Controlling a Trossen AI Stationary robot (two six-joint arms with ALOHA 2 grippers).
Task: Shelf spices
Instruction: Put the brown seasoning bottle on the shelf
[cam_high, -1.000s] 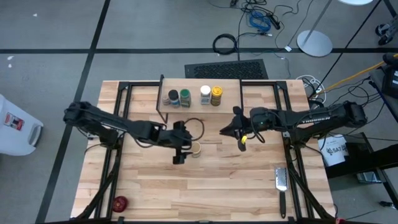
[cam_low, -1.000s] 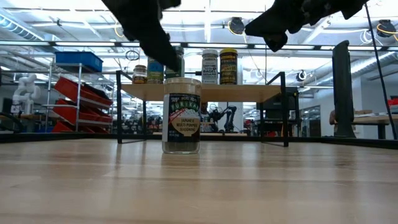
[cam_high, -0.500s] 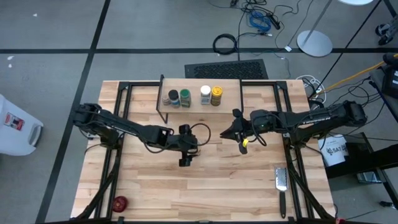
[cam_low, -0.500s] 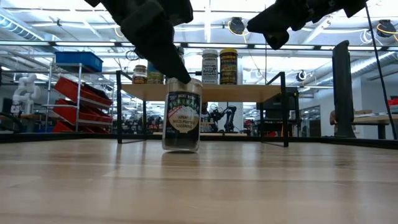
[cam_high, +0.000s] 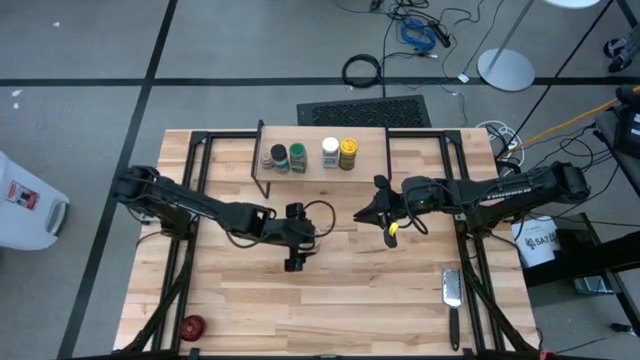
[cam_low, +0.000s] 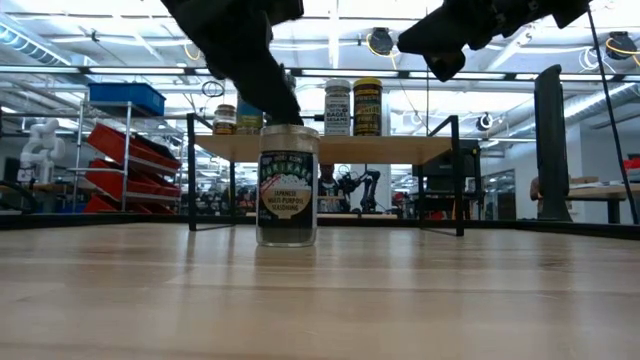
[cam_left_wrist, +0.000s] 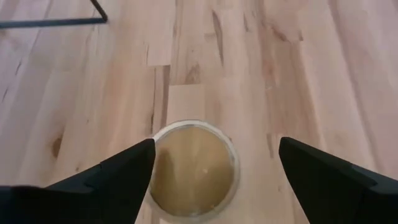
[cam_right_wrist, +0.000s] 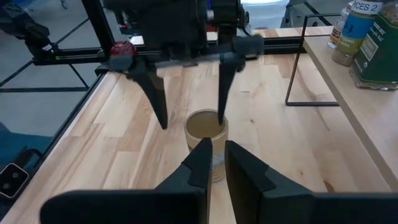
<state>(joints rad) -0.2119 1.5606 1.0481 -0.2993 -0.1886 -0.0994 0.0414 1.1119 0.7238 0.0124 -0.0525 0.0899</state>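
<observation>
Hovering right over the tan-lidded jar (cam_low: 287, 186) mid-table, the left gripper (cam_high: 296, 238) has its fingers (cam_right_wrist: 157, 99) spread wide on either side of the lid, not gripping anything yet as far as I can see. The jar stands upright on the table (cam_high: 340, 300), just in front of the shelf (cam_high: 318, 166), where five other jars (cam_high: 310, 155) already sit. The right gripper (cam_high: 368, 208) hangs nearby, pinched shut and empty.

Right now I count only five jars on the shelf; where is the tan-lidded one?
In the high view it stands on the table's middle, in front of the shelf; the tan-lidded jar sits between the open left gripper's fingers.
</observation>
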